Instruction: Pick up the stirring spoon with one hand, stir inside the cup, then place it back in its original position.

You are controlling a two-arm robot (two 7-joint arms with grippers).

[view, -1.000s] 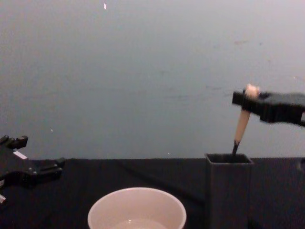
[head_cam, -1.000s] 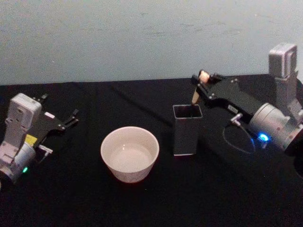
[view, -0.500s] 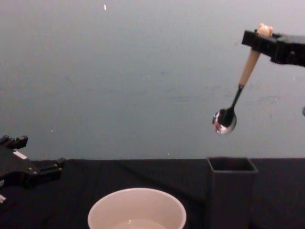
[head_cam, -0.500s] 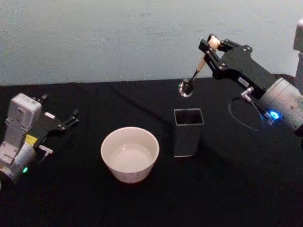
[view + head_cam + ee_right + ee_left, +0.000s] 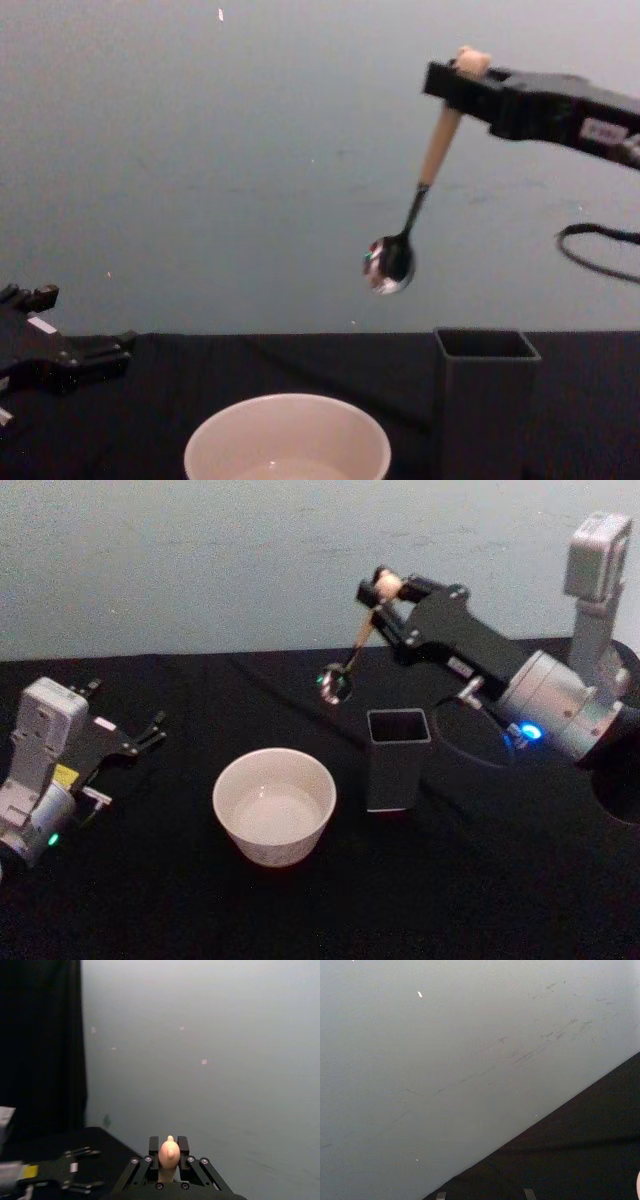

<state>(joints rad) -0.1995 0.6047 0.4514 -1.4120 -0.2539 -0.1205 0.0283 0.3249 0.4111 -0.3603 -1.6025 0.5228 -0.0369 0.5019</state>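
Observation:
My right gripper (image 5: pixel 381 588) is shut on the top of the stirring spoon (image 5: pixel 352 650), which hangs in the air with its beige handle up and its shiny bowl (image 5: pixel 389 266) down. The spoon hovers between the cream-white cup (image 5: pixel 274 805) and the dark grey square holder (image 5: pixel 396 758), well above both. In the chest view the spoon (image 5: pixel 430 175) dangles from the right gripper (image 5: pixel 462 80), left of the holder (image 5: pixel 486 400) and above the right side of the cup (image 5: pixel 288 440). The bear-head top (image 5: pixel 169 1151) sits between the fingers in the right wrist view. My left gripper (image 5: pixel 152 730) rests open at the table's left.
A black cloth (image 5: pixel 450 880) covers the table, with a pale wall (image 5: pixel 200 560) behind. A dark cable (image 5: pixel 595 250) loops under the right arm. The left gripper (image 5: pixel 80 1167) appears low in the right wrist view.
The right gripper lifted the spoon out of the holder, then carried it leftward toward the cup. The left arm stayed still.

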